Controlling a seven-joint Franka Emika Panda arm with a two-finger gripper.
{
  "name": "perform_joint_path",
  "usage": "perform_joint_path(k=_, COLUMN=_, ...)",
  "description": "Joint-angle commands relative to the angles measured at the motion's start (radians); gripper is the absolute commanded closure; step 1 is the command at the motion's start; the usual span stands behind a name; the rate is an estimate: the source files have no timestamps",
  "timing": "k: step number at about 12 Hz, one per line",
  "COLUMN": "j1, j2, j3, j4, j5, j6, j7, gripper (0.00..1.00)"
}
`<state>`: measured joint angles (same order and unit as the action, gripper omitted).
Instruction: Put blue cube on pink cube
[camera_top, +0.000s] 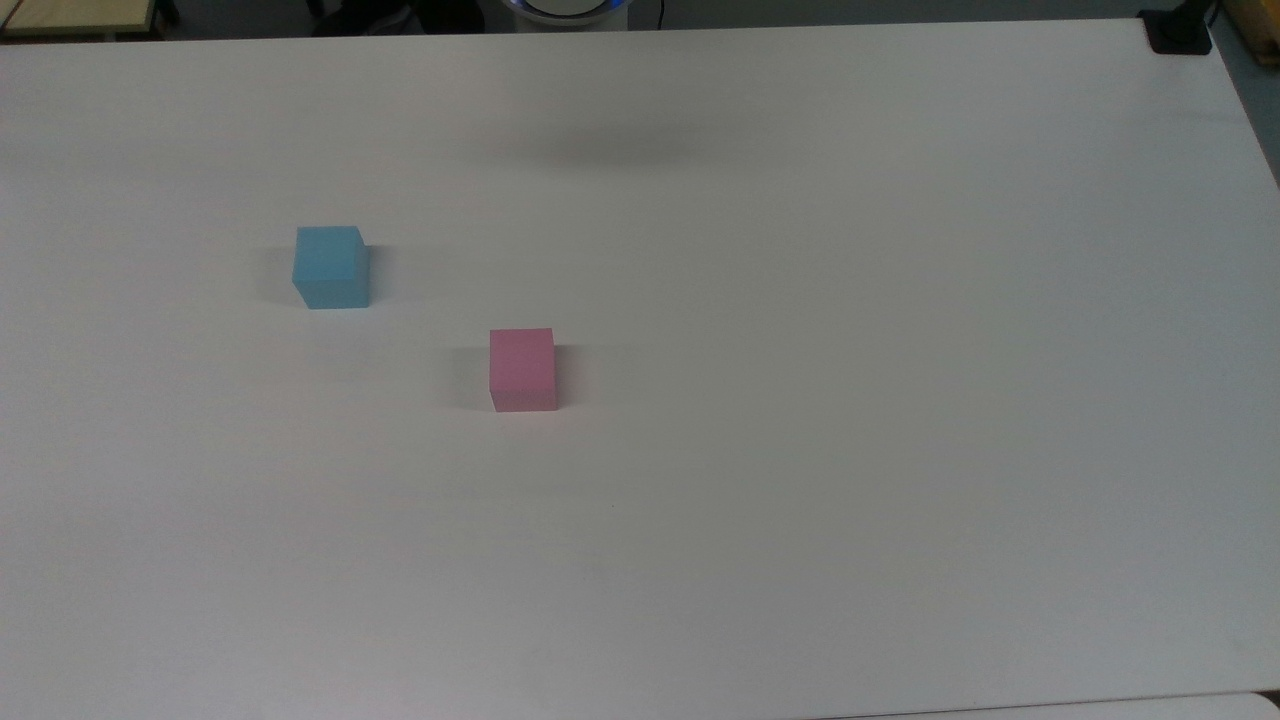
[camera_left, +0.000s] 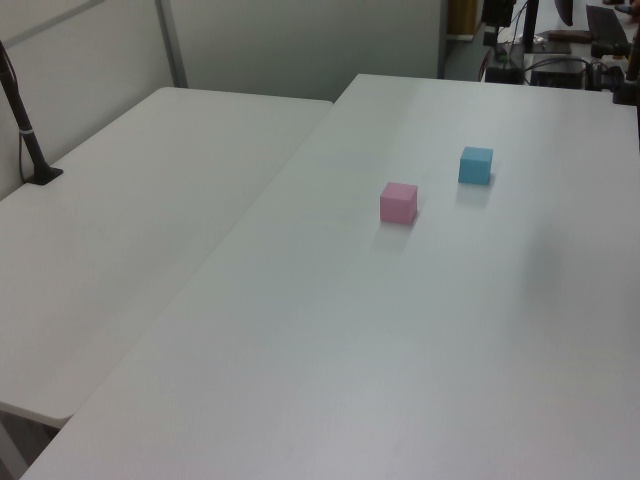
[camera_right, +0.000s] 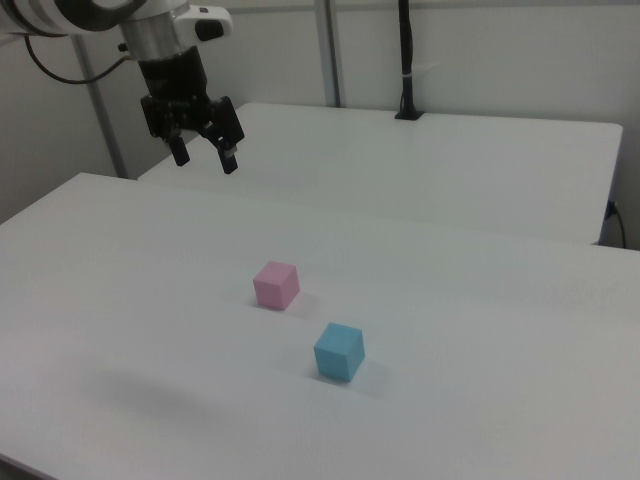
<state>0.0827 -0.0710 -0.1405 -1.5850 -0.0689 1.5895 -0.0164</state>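
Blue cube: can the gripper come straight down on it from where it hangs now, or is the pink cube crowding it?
Probably yes. The blue cube sits apart from the pink cube on bare table, and the open gripper hangs above with nothing between.

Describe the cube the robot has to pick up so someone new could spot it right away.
On the big white table, two small cubes sit apart near the middle. In the top view, the blue cube is the one farther left and farther back. Its neighbour, the pink cube, matches its size, so colour decides.
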Motion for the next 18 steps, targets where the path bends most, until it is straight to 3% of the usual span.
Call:
perform_joint_path(k=1, j1=0.005, j2=-0.001, j3=-0.007, j4=-0.003, j5=0.012, j6=0.012, j7=-0.013, gripper=0.00)
perform_joint_path(k=18, j1=0.006, j2=-0.003, j3=-0.005, j4=0.022, j5=-0.012, j6=-0.055, j7=-0.055, gripper=0.00)
